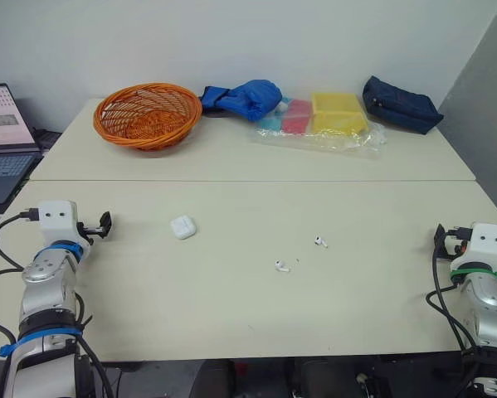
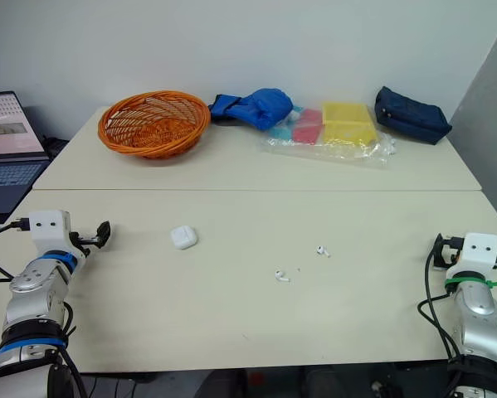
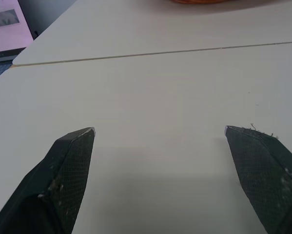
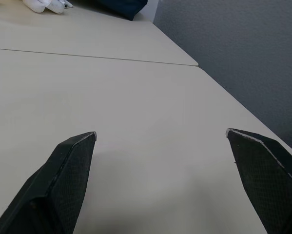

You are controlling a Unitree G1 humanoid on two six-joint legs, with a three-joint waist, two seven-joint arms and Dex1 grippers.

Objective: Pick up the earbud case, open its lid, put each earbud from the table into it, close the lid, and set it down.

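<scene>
The white earbud case (image 1: 182, 226) lies shut on the near table, left of centre. Two white earbuds rest to its right: one earbud (image 1: 282, 266) nearer the front edge, the other earbud (image 1: 320, 241) a little farther back. My left gripper (image 1: 105, 224) hovers low at the table's left edge, well left of the case, open with nothing between its fingers (image 3: 72, 161). My right gripper (image 1: 441, 239) sits at the right edge, far from the earbuds, open and empty, its fingers (image 4: 70, 165) spread over bare tabletop.
On the far table stand an orange wicker basket (image 1: 147, 114), a blue cloth bundle (image 1: 244, 98), a clear bag of coloured boxes (image 1: 323, 120) and a navy pouch (image 1: 401, 104). A laptop (image 1: 3, 141) sits off the left side. A seam (image 1: 256, 180) splits the two tables.
</scene>
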